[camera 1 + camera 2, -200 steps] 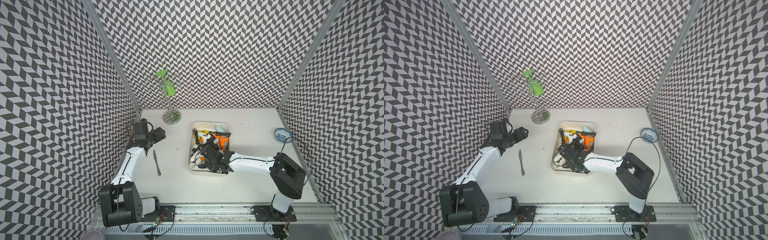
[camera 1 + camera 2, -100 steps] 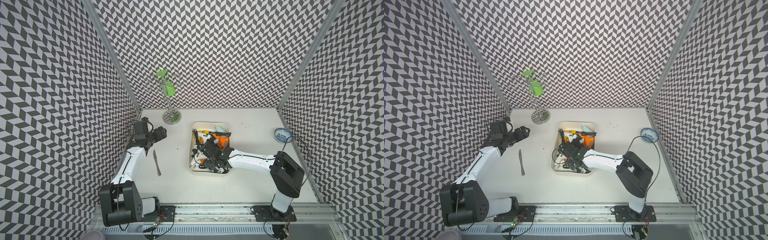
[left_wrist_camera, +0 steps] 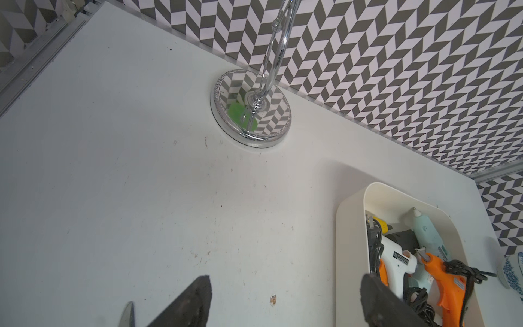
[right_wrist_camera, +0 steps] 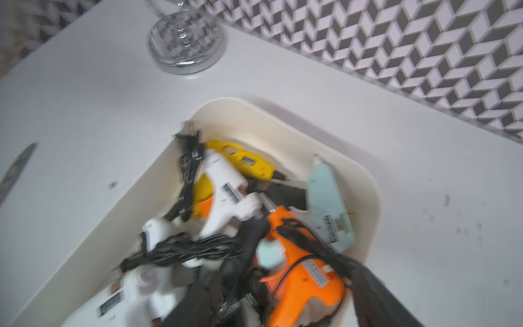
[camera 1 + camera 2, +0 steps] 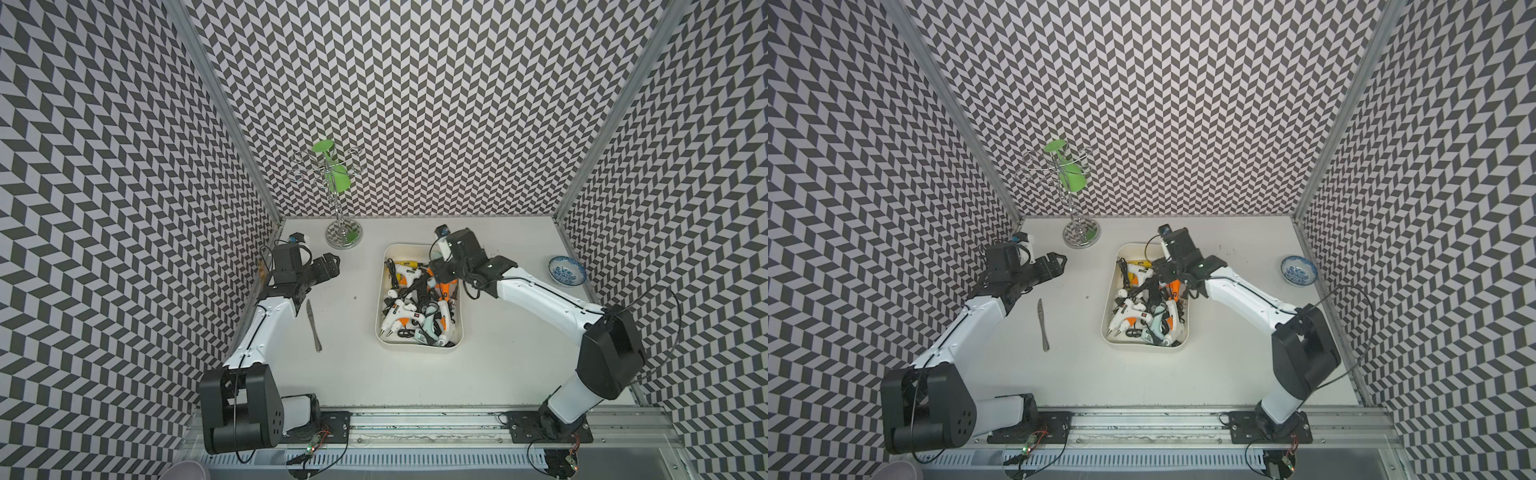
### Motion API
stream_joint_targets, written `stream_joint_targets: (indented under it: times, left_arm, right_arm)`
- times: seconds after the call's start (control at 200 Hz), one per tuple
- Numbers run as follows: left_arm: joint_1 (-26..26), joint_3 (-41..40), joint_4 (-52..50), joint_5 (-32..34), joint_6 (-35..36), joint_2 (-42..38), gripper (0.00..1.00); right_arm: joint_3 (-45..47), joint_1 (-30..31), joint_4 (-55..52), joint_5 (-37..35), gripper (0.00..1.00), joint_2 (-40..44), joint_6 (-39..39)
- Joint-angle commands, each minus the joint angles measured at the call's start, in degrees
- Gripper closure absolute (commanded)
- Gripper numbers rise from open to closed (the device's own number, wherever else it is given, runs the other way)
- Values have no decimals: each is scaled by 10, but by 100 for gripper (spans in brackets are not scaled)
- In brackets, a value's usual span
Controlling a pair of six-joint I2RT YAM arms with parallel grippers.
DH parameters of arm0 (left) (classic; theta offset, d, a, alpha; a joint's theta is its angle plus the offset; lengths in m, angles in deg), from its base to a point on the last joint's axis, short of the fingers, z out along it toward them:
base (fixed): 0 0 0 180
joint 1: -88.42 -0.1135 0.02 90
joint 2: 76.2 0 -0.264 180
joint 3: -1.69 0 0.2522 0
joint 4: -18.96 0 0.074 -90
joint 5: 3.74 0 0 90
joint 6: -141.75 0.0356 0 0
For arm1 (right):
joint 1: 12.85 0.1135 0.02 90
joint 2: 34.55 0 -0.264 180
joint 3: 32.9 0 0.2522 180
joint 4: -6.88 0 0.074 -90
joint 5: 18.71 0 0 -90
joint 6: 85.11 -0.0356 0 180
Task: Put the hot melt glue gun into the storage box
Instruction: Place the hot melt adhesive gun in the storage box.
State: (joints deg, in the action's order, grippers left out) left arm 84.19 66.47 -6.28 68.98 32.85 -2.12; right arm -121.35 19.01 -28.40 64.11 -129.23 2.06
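L arm: left gripper (image 3: 285,279) over bare worktop (image 3: 141,170) near the side wall, same as 1 s ago; jaws wide, nothing btwn them.
knife: knife (image 5: 313,326) flat on worktop beside L arm, clear of the jaws.
box: storage box (image 5: 419,350) mid worktop, cream, rounded corners.
change: right gripper (image 4: 302,246) was low in box's near half 1 s ago, now raised over its far end; jaws apart, gripping nothing; wrist view blurred.
meaning: reads as drop done + pull-back; no gun seen outside box in both top views, so task prob. complete.
guns: glue guns (image 5: 401,318) all inside box, piled w/ tangled black cords (image 4: 192,249); white, yellow, pale blue, orange bodies. Orange glue gun (image 4: 300,286) lies below R jaws, cord draped over it. Can't tell which went in last.
bowl: blue-patterned bowl (image 5: 566,271) far right, well apart from box.
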Motion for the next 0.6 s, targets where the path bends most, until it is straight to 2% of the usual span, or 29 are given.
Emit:
stream_joint_targets:
  times: [0.0,0.04,0.08,0.275,0.461,0.596]
  left_arm:
    - [8,-8,21,-2,11,-16,14]
    - [9,-9,21,-2,12,-17,14]
    - [11,-10,19,1,12,-19,14]
    - [12,-15,13,8,16,-27,14]
    - [12,-23,12,13,20,-32,14]
    - [13,-26,17,11,19,-31,14]
  right_arm:
    - [5,-21,39,44,47,-31,-20]
    - [10,-23,48,47,57,-42,-24]
    - [17,-24,59,55,62,-49,-26]
    - [65,-20,118,123,80,-70,-76]
    - [169,0,202,108,84,-83,-150]
    - [196,10,228,91,85,-88,-153]
